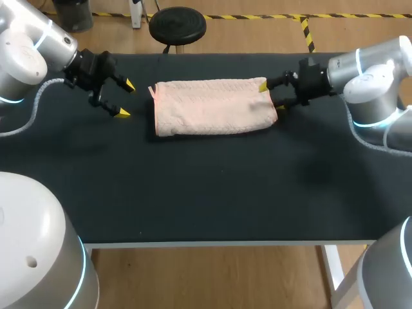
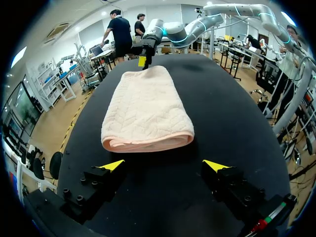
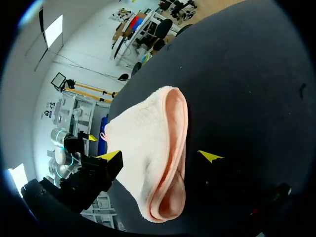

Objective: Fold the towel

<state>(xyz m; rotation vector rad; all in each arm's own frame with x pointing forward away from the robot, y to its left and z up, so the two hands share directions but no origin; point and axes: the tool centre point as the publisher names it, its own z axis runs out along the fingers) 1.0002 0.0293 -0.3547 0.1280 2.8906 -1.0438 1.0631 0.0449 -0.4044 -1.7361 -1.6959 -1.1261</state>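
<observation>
Towel (image 1: 212, 106). Pale pink, folded into a long rectangle. Lay flat on the dark worktop (image 1: 206, 199), about midway across and toward the far side, long edges running left to right.

Left tool (image 1: 126, 99). Hung just left of the towel's left end, apart from it. Stood with fingers spread wide and nothing between them. Faced the rounded fold of that end, seen from the left wrist just ahead of the yellow tips.

Right tool (image 1: 271, 96). Sat at the towel's right end with fingers spread. Reached with the far tip over the far right corner and with the near tip just off the right edge. Straddled the layered end without pinching it.
</observation>
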